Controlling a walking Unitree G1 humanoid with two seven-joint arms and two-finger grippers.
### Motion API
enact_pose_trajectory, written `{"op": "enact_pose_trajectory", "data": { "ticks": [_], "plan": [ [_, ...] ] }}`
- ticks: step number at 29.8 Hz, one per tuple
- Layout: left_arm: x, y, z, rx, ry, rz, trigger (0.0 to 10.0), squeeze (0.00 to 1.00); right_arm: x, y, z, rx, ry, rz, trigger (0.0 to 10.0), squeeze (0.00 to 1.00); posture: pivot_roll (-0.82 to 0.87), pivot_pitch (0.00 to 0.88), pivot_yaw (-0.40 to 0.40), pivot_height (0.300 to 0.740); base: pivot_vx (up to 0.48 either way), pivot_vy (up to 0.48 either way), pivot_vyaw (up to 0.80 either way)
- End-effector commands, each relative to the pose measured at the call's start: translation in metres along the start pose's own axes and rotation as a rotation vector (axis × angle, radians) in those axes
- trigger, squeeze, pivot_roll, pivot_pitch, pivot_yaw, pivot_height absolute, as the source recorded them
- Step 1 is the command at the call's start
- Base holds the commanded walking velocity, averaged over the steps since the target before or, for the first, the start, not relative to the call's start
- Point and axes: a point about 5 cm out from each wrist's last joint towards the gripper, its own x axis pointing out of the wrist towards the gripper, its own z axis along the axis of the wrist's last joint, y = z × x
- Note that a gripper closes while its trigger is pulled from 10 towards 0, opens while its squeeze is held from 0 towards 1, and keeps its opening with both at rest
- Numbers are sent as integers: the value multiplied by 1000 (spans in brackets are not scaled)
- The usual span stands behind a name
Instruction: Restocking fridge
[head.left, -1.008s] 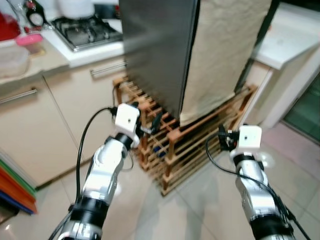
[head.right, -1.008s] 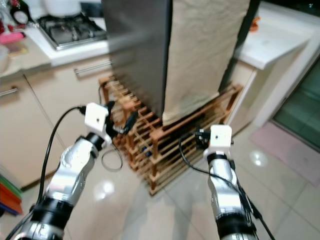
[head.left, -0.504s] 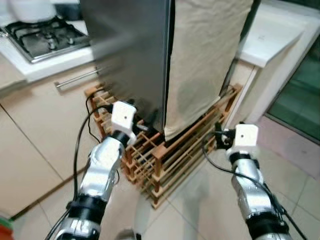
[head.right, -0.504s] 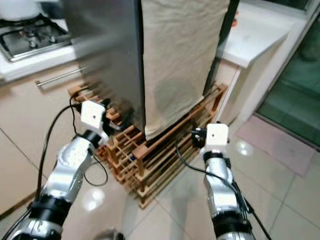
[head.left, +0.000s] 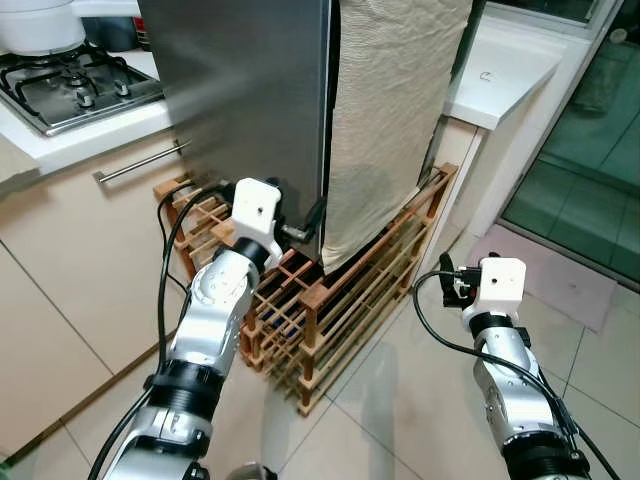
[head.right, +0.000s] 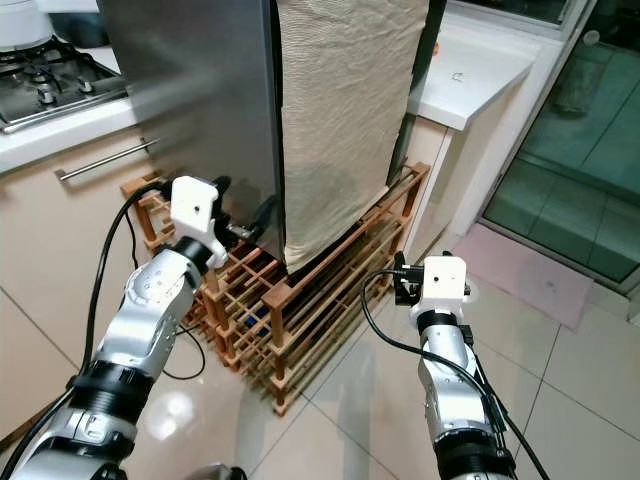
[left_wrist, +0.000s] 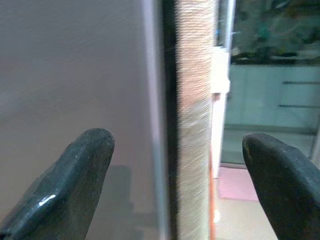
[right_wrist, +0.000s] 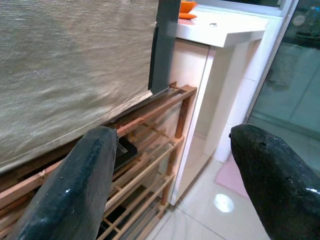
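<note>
At the fridge (head.left: 250, 90) corner, left end effector (left_wrist: 175, 185) spread, cloth (head.left: 390, 110) alongside

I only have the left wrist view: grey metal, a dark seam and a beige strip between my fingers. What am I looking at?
Observer: That is a corner of the steel fridge. The beige strip is a cloth hanging down its adjoining face.
Operator: How high on it is the left hand?
Observer: Low. The left hand is near the fridge's bottom edge, just above the wooden rack under it.
Operator: And the right hand?
Observer: The right hand is open and apart from the fridge, out by the rack's far end, over the tiled floor.
</note>
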Motion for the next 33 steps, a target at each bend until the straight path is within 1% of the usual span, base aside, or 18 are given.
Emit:
{"op": "enact_pose_trajectory", "data": {
  "ticks": [1, 3, 6, 11, 15, 18, 20, 23, 25, 26, 27, 28, 33],
  "plan": [
    [8, -7, 1, 15, 9, -46, 10000, 0, -1, -1, 0, 3, 1, 1, 10000, 0, -56, 10, -17, 740, 0, 0, 0],
    [19, -15, 5, 1, 16, -88, 10000, 0, -3, -3, 0, 1, -1, 2, 10000, 0, -72, 11, -4, 740, 0, 0, 0],
    [29, -24, 8, -23, 36, -132, 10000, 0, -8, -8, -2, 2, 2, -18, 10000, 0, -87, 14, 7, 740, 0, 0, 0],
    [36, -26, 9, -28, 53, -140, 10000, 0, -13, -9, -5, 4, 10, -25, 10000, 0, -95, 15, 11, 740, 0, 0, 0],
    [45, -26, 11, 40, 64, -121, 10000, 0, -19, -9, -9, -4, 22, -18, 10000, 0, -107, 13, 12, 740, 0, 0, 0],
    [48, -27, 15, 47, 53, -116, 10000, 0, -20, -13, -9, -9, 24, -25, 10000, 0, -115, 14, 14, 740, 0, 0, 0],
    [49, -27, 19, 33, 37, -118, 10000, 0, -21, -14, -9, -12, 25, -28, 10000, 0, -119, 11, 16, 740, 0, 0, 0],
    [47, -24, 26, 8, 9, -123, 10000, 0, -22, -15, -10, -15, 29, -30, 10000, 0, -121, 12, 20, 740, 0, 0, 0],
    [44, -24, 25, -15, 3, -127, 10000, 0, -24, -16, -12, -17, 38, -33, 10000, 0, -115, 13, 19, 740, 0, 0, 0],
    [40, -24, 22, -36, 8, -132, 10000, 0, -24, -15, -13, -17, 45, -32, 10000, 0, -109, 15, 18, 740, 0, 0, 0],
    [40, -24, 22, -36, 8, -132, 10000, 0, -24, -15, -13, -17, 45, -32, 10000, 0, -109, 15, 18, 740, 0, 0, 0],
    [38, -25, 20, -49, 11, -135, 10000, 0, -24, -15, -14, -16, 48, -31, 10000, 0, -106, 16, 17, 740, 0, 0, 0],
    [19, -25, 9, -64, 33, -120, 10000, 0, -22, -11, -16, -10, 64, -15, 10000, 0, -81, 17, 6, 740, 0, 0, 0]
  ]
}}
